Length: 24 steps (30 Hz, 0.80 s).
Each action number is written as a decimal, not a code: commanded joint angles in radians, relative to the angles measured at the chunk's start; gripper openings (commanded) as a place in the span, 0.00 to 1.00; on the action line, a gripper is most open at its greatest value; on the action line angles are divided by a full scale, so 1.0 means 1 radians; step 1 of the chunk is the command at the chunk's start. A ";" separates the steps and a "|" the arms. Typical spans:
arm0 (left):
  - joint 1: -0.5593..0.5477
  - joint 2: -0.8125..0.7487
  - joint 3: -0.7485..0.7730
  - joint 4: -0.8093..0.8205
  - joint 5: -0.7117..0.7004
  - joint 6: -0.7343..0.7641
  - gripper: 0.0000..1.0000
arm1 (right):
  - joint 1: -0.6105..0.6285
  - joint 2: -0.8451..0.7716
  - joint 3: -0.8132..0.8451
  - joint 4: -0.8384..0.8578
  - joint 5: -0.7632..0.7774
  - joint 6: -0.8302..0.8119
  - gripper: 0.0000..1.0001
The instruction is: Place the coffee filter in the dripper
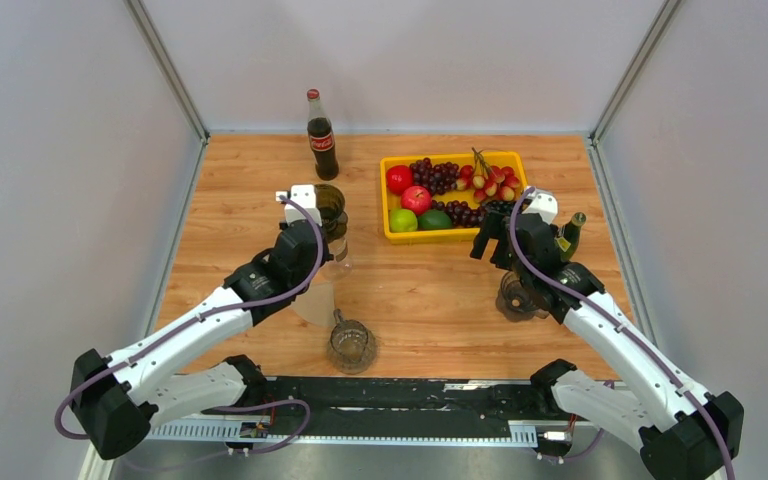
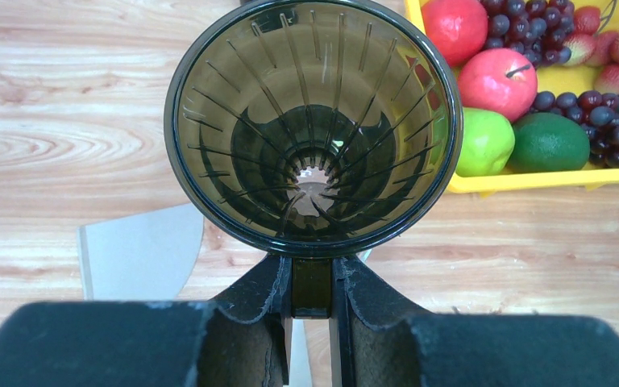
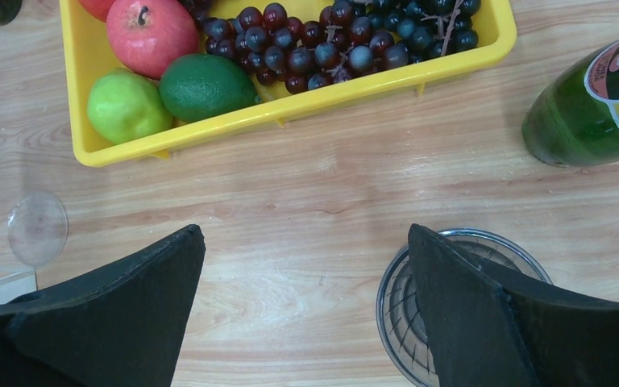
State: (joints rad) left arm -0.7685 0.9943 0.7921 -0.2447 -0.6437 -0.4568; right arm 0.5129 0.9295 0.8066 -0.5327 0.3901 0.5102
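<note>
The left claw (image 2: 312, 278) is clamped on the little handle of the dark see-through dripper (image 2: 314, 121). The dripper's wide mouth faces up at the camera, and you can see the ribs inside it going down to the hole.

The white paper coffee filter (image 2: 137, 250) lies flat on the wooden table (image 1: 430, 300). It is just beside the dripper, on the near side, partly under the left arm. It is not in the dripper yet.

The right claw (image 3: 306, 242) has its fingers wide apart and holds nothing. It hangs over a round glass thing (image 1: 515, 298), near a green bottle (image 3: 588, 113) and a yellow tray (image 3: 322, 97) of fruit. A cola bottle (image 1: 321, 135) stands at the far side. A glass mug (image 1: 350, 345) sits near the arms.
</note>
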 commanded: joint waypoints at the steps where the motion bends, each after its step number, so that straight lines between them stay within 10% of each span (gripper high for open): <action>1: 0.005 0.005 0.014 0.008 0.014 -0.040 0.02 | 0.001 -0.009 -0.007 0.038 0.000 -0.015 1.00; 24: 0.005 0.023 -0.016 -0.007 0.063 -0.041 0.08 | 0.002 -0.004 -0.014 0.040 0.002 -0.019 1.00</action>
State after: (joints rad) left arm -0.7685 1.0157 0.7769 -0.2588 -0.5907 -0.4854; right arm 0.5129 0.9295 0.7990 -0.5327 0.3904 0.5095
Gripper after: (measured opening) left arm 0.242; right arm 0.997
